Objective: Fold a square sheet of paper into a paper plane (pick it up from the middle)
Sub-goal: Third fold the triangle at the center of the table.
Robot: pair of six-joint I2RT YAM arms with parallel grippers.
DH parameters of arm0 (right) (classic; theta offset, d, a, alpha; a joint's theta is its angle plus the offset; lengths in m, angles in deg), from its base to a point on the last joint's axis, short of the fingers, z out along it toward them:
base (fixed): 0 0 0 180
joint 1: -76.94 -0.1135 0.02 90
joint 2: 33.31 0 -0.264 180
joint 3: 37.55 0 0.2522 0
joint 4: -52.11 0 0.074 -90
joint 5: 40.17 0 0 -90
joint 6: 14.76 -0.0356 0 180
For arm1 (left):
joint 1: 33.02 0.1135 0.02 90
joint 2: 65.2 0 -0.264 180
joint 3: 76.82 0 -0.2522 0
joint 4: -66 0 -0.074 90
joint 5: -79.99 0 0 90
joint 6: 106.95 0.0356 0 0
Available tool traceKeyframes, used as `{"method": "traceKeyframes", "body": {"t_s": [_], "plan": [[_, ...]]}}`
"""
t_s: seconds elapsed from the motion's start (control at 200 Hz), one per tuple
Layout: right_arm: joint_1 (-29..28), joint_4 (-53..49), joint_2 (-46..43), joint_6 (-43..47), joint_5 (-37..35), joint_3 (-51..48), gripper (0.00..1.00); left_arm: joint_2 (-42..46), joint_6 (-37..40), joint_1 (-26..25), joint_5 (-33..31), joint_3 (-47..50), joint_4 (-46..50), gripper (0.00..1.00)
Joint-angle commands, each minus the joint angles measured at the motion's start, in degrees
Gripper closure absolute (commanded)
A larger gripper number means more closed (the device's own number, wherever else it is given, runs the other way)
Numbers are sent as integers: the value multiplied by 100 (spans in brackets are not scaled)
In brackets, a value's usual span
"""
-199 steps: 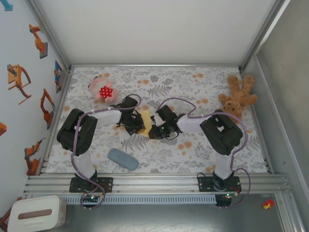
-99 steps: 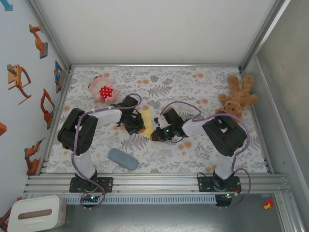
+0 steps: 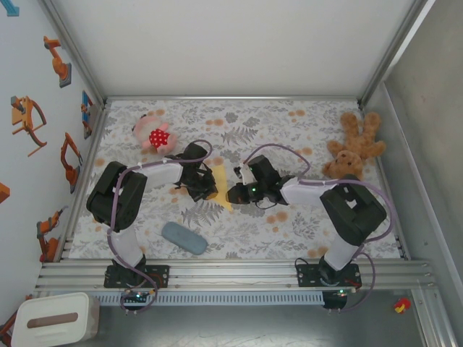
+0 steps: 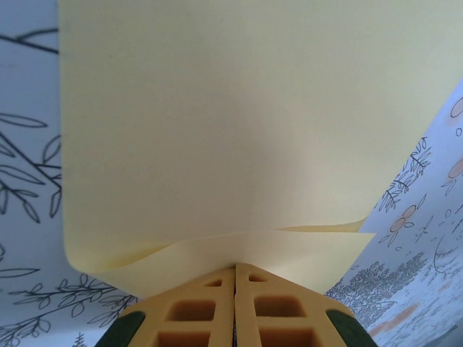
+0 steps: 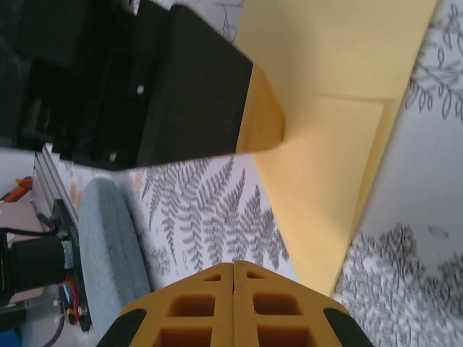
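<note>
Now the square sheet of paper (image 3: 219,176), yellow and partly folded, lies on the floral table (image 3: 304,130) near its middle, between the two arms. The left gripper (image 4: 235,269) has its jaws pressed together, its tips against the sheet's near edge, where a loose flap lies under them. The right gripper (image 5: 234,267) is likewise closed with nothing in it, hovering just beside the sheet's edge, near the grey-blue pad (image 5: 108,246).

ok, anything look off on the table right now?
Only the square sheet of paper: its folded-over flap isn't lying flat. In the left wrist view the layers bow apart beside the shut left gripper and the edges don't line up. Nothing looks torn or spilled.
</note>
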Motion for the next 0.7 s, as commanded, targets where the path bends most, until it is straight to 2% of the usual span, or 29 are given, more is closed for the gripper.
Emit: {"method": "traceKeyframes", "body": {"t_s": [0.0, 0.255, 0.431, 0.696], "plan": [[-50, -110, 354, -135, -14, 239, 100, -263, 102, 36, -321, 46, 428, 93], [-97, -406, 786, -40, -42, 473, 100, -217, 93, 28, -274, 8, 428, 93], [-104, -790, 1021, 77, -319, 515, 100, -105, 85, 27, -250, -15, 373, 93], [-104, -1459, 1121, 184, -787, 566, 100, 741, 426, -97, -82, 38, -386, 92]]}}
